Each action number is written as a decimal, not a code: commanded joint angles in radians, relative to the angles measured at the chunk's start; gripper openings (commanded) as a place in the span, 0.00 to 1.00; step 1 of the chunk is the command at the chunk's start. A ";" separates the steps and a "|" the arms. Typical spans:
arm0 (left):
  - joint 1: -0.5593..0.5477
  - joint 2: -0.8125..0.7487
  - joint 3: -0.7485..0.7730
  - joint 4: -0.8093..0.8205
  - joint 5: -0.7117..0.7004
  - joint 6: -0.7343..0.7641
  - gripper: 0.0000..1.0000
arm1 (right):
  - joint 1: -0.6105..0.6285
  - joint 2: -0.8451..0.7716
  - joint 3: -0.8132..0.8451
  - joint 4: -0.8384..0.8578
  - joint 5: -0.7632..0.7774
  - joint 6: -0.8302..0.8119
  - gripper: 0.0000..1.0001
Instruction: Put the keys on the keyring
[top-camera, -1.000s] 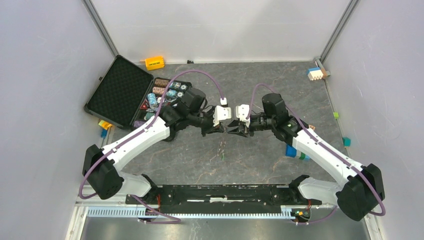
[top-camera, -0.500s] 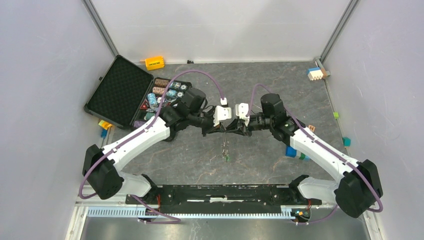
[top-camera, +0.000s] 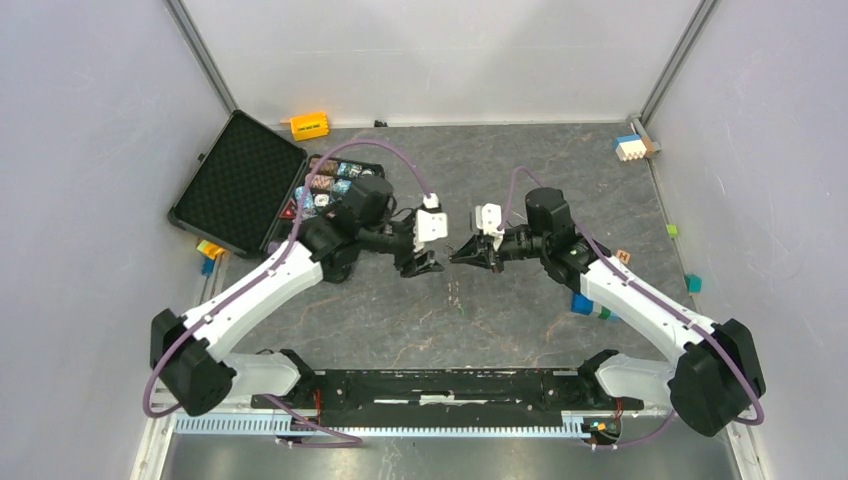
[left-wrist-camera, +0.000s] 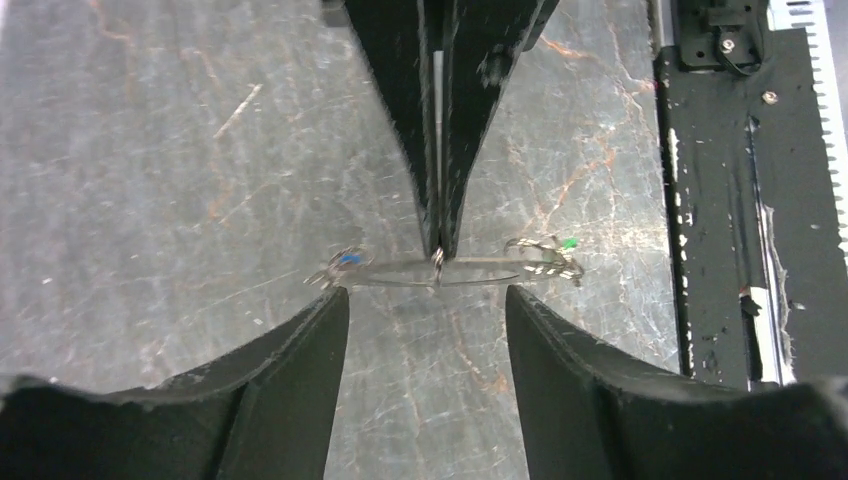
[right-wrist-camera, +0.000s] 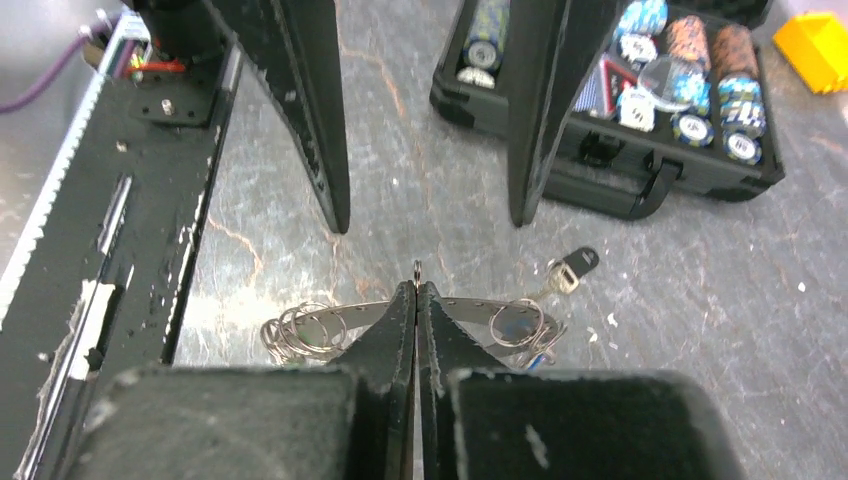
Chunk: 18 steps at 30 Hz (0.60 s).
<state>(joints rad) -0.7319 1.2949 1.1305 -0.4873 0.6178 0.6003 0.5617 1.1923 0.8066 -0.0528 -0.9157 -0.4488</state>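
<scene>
CHANGE: left gripper (left-wrist-camera: 428, 295) backs off the keyring (left-wrist-camera: 480, 270), jaws released | HOLD: right gripper (right-wrist-camera: 416, 290) alone, jaws clenched on keyring, above desk (left-wrist-camera: 150, 150) | KEYS: green key (left-wrist-camera: 568, 243), blue key (left-wrist-camera: 348, 260) at keyring ends; black key (right-wrist-camera: 575, 264) on desk beside keyring, likely next

Bright, even light with soft shadows; near fingers (left-wrist-camera: 270, 400) slightly blurred.

— Where is the left claw (top-camera: 422, 266) sitting?

— It is facing the right claw (top-camera: 457, 257) tip to tip. The two are hovering near each other, with a small gap showing between them.

— Is anything showing by the tips?

— The keyring (top-camera: 452, 291) is showing as a thin sliver just on the near side of the right claw's tip, too small to read further.

— And behind the left claw?

— An open black case (top-camera: 235, 185) holding poker chips (top-camera: 330, 190) is lying past its wrist.
</scene>
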 joint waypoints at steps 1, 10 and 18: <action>0.083 -0.092 -0.047 0.122 0.128 -0.011 0.68 | -0.036 -0.032 0.003 0.219 -0.140 0.129 0.00; 0.153 -0.119 -0.219 0.482 0.341 -0.190 0.61 | -0.068 -0.004 -0.189 1.001 -0.215 0.764 0.00; 0.154 -0.081 -0.250 0.628 0.386 -0.252 0.43 | -0.077 0.003 -0.180 0.946 -0.195 0.746 0.00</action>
<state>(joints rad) -0.5785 1.1896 0.8825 -0.0128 0.9287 0.4316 0.4881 1.1980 0.5991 0.8135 -1.1027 0.2584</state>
